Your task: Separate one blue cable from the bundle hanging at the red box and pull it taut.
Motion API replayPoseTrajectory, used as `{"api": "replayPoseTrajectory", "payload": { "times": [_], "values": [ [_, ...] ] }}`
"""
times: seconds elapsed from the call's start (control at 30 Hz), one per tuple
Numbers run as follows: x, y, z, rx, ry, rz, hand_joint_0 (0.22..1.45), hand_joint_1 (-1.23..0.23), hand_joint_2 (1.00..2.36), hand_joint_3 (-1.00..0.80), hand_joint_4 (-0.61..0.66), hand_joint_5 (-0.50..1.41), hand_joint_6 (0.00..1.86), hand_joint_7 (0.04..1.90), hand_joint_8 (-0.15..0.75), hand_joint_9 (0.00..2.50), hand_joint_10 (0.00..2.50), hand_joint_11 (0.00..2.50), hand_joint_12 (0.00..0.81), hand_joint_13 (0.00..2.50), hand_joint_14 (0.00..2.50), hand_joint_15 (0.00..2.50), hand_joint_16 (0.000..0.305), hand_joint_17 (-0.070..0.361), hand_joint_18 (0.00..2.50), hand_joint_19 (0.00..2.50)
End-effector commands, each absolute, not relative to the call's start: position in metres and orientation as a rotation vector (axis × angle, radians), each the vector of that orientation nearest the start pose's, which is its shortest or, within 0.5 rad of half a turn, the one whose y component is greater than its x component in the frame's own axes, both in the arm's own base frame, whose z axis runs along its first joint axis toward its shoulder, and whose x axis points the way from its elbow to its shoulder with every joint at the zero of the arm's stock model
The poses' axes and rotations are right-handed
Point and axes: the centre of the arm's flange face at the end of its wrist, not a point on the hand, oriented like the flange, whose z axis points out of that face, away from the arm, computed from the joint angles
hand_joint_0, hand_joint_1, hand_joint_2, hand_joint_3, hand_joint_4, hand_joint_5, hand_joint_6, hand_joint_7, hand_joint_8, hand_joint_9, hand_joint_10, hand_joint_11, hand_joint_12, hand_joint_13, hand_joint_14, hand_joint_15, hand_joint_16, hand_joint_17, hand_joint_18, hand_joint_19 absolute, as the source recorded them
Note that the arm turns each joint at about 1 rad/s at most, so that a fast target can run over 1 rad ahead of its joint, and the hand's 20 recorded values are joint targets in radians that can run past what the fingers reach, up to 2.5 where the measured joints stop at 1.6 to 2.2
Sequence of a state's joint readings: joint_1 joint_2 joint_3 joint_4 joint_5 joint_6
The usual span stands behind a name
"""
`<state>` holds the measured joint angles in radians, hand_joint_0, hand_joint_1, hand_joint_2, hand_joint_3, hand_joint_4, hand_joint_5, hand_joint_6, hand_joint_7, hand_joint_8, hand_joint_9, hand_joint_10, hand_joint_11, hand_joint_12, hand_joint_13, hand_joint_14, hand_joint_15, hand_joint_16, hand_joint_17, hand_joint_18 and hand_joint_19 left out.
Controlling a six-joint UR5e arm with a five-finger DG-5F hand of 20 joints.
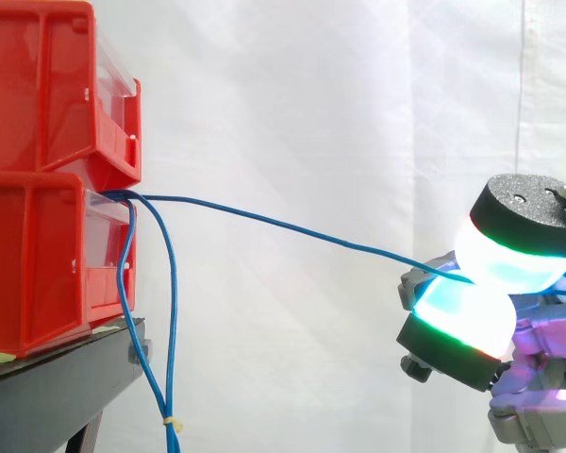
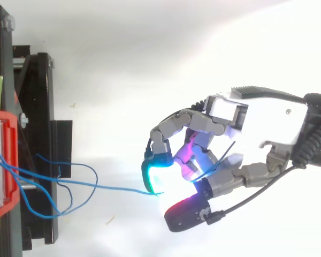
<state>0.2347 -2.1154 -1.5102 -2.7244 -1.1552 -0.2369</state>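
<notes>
One blue cable (image 1: 311,231) is separated from the bundle (image 1: 175,340) hanging at the lower red box (image 1: 38,264) and pinched between the hand's (image 2: 262,118) fingers (image 1: 462,316), but it sags slightly, so the final pull to taut appears outstanding.

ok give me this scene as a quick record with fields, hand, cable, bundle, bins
blue cable: runs from the lower red bin front to the pinch, slight sag, not fully taut
robot hand: right of the bins, fingertip pads pinching the blue cable
bundle: other blue cables hang down at the bin front, yellow tie low down
red bins: two stacked on a black stand
</notes>
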Motion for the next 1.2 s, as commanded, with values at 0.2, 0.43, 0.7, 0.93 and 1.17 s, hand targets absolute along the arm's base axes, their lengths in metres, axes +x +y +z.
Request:
{"api": "replayPoseTrajectory", "payload": {
  "times": [0.2, 0.43, 0.7, 0.93, 1.17],
  "values": [
    [0.6743, -0.0172, 0.2383, 1.153, 1.252, 0.854, 0.63, -0.68, 1.02, -0.02, -0.01, -0.19, 0.91, 1.24, 0.297, 1.32, 1.04, 2.00, 0.377, 1.17, 0.01, 1.48, 0.053, 0.119, 0.91, 0.88],
    [0.6739, -0.0173, 0.2377, 1.154, 1.253, 0.854, 0.64, -0.67, 1.02, -0.07, 0.03, -0.21, 0.92, 1.18, 0.233, 0.93, 1.80, 1.59, 0.332, 1.05, 0.01, 1.55, 0.046, 0.104, 0.94, 0.91],
    [0.6739, -0.0173, 0.2377, 1.153, 1.253, 0.853, 0.66, -0.70, 1.02, 0.01, -0.09, -0.20, 0.93, 1.17, 0.288, 0.48, 2.50, 1.59, 0.295, 0.63, 1.24, 1.16, 0.022, 0.049, 1.06, 1.44],
    [0.6743, -0.0172, 0.2383, 1.153, 1.252, 0.854, 0.67, -0.68, 1.02, 0.02, -0.09, -0.20, 0.94, 1.13, 0.301, 0.48, 2.50, 1.55, 0.300, 0.62, 1.30, 1.13, 0.022, 0.050, 1.04, 1.51],
    [0.6743, -0.0172, 0.2383, 1.154, 1.251, 0.855, 0.67, -0.68, 1.02, 0.03, -0.09, -0.19, 0.95, 1.09, 0.324, 0.51, 2.50, 1.37, 0.323, 0.64, 1.45, 1.03, 0.021, 0.048, 1.10, 1.59]
  ]
}}
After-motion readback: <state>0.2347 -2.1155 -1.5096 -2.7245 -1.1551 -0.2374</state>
